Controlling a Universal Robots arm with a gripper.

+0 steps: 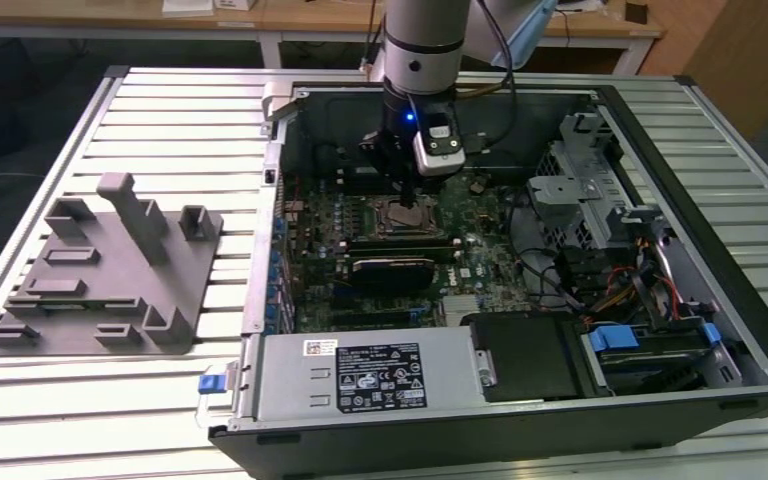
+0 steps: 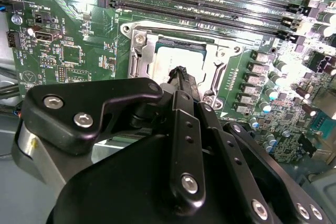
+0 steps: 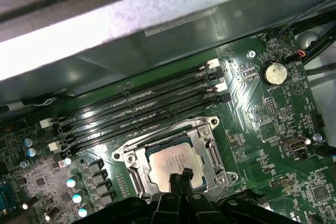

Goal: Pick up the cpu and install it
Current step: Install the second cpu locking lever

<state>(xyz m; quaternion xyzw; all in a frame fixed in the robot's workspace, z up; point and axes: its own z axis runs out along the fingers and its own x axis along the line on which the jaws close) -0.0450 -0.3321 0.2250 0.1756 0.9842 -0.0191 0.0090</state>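
Starting at the exterior view's left, a grey fixture (image 1: 97,275) lay on the slatted table (image 1: 157,110), well apart from the open case (image 1: 518,400). Inside, the gripper (image 1: 411,195) hung over the socket (image 3: 131,156). The cpu (image 3: 173,163) sat in that socket, and the fingertips (image 3: 178,178), drawn narrow together, hovered above its top, gripping nothing.

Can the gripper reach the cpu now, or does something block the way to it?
Probably yes. In both wrist views the gripper is directly over the cpu, which lies in the socket frame. The case is open on top, and nothing lies between them.
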